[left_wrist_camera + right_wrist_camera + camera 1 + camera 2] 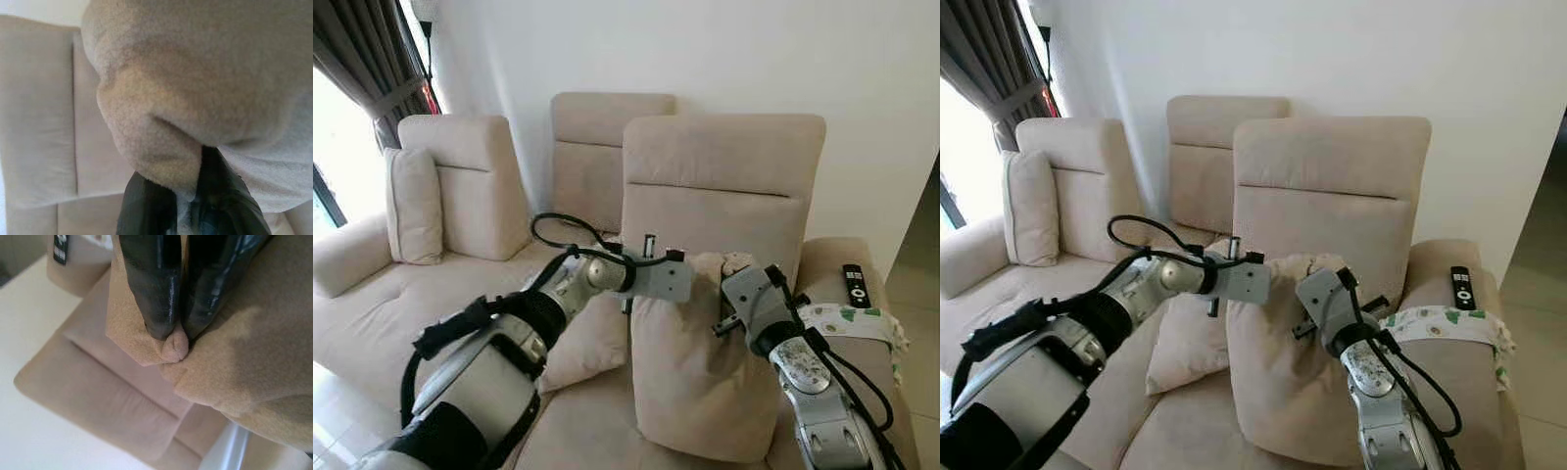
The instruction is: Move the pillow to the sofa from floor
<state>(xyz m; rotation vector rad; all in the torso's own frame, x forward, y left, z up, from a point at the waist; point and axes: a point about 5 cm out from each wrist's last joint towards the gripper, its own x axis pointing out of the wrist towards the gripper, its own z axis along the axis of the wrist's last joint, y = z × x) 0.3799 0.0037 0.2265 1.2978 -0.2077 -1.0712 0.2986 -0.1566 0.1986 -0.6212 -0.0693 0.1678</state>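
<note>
text: none legible | remote control (856, 284): button marks too small (blurred) | labels: 0

You have the beige fabric sofa (372, 323) carrying 3 beige pillows (705, 372) and, on its right armrest, a black remote control (856, 284).

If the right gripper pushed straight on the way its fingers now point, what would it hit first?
The pillow itself: the right gripper is already shut on a pinch of its fabric. Beyond that fold, the wrist view looks onto the sofa backrest cushions, probably next in line, though depth is unclear.
</note>
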